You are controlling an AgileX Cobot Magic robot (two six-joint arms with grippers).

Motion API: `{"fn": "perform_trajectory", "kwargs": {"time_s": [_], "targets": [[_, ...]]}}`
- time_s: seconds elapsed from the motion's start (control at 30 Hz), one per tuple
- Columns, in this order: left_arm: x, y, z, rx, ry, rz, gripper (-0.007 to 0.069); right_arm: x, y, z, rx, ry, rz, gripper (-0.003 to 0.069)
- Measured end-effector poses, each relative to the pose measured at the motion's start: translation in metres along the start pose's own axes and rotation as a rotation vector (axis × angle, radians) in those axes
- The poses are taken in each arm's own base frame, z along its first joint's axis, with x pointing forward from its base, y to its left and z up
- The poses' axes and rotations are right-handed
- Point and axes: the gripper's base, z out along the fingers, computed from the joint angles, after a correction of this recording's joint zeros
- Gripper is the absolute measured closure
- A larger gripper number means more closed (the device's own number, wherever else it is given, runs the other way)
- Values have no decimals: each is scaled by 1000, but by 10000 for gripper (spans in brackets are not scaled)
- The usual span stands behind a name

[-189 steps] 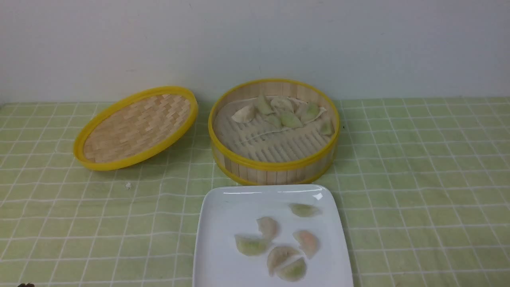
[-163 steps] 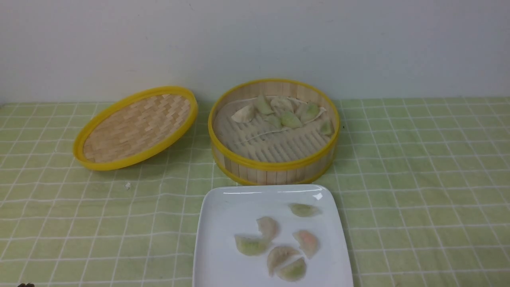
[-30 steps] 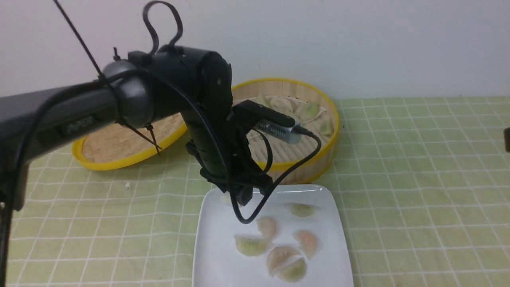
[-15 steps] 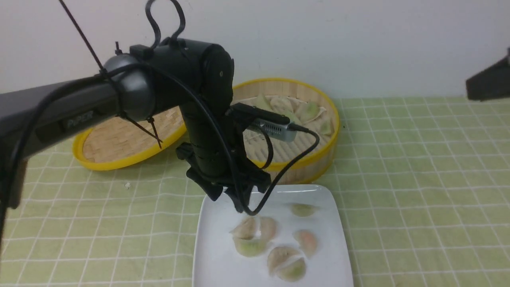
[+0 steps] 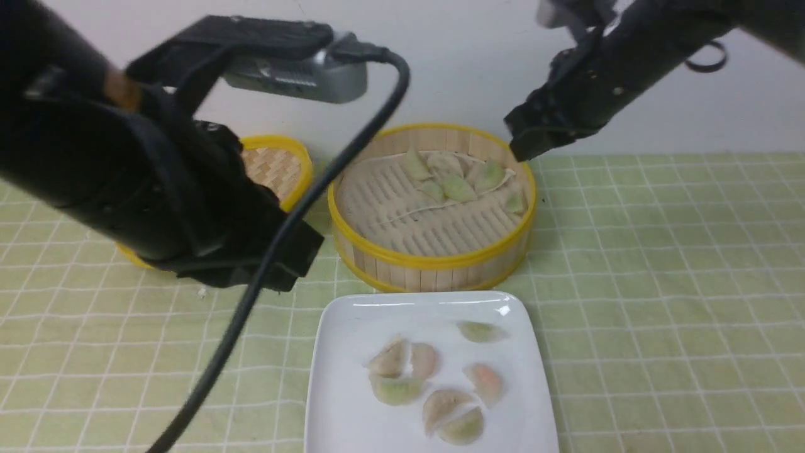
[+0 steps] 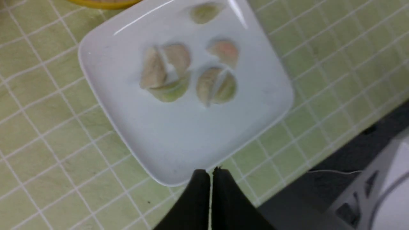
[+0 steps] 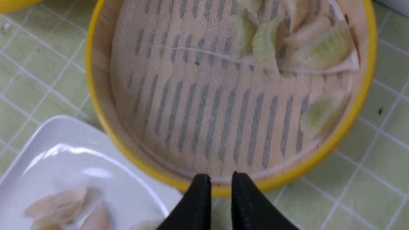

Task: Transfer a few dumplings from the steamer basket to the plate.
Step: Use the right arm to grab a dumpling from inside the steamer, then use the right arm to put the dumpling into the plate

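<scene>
**A:** Where do the dumplings (image 5: 454, 181) stand?

**B:** About half a dozen are bunched in the steamer basket (image 5: 434, 263), between 12 and 2 o'clock on its floor. One sits apart against the wall at 3 o'clock. The plate (image 5: 349, 409) lies at the basket's 6 o'clock, nearly touching it, with seven on it by my count.

**A:** What could go wrong?

**B:** The bunch is tight, the dumplings touch and overlap, and a fold of the cloth liner (image 7: 191, 51) runs under them. A pinch there could lift two at once, tear a soft skin or drag the cloth. They also sit close to the far wall, so a finger could strike the rim on the way down.

**A:** And the claws?

**B:** The right claw (image 7: 220, 179) is parted only a crack and holds nothing. I judge that too narrow to straddle a dumpling. The left claw (image 6: 211, 174) is closed and empty.

**A:** Any other risk?

**B:** The left arm's cable (image 5: 251, 302) hangs across the worktop (image 5: 660, 314) at the plate's 9 o'clock and could snag the plate.

**A:** Arm poses?

**B:** The right arm slants in from 2 o'clock, its claw tip above the basket's rim there. The left arm is high and blurred at the basket's 9 o'clock, hiding most of the lid (image 5: 280, 167).
</scene>
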Motion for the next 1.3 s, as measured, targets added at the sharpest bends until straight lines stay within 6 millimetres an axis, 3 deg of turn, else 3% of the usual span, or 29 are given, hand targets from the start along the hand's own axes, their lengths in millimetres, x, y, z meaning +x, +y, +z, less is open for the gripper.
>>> {"fn": "perform_trajectory", "kwargs": {"time_s": [0.13,0.33,0.57,0.7,0.8,0.87,1.03,1.13,1.3], "targets": [[26,-15,-48,75,-134,16,631,-15,-13,59,17,-5,-25,405],[52,-24,-85,119,-244,6,631,-25,-30,106,51,-53,-40,278],[61,-26,-95,120,-264,17,631,-23,-32,143,73,-83,-74,264],[61,-23,-93,87,-262,21,631,-15,-23,163,88,-37,-125,298],[61,-22,-93,79,-262,22,631,-16,-20,163,102,-34,-145,358],[61,-21,-93,75,-262,22,631,-17,-19,161,114,-30,-128,491],[60,-21,-93,65,-263,24,631,-19,-14,141,93,58,-91,487],[60,-20,-93,54,-264,26,631,-32,-7,106,87,45,-91,487],[60,-19,-93,49,-265,39,631,-64,18,15,39,-147,-39,487]]}}
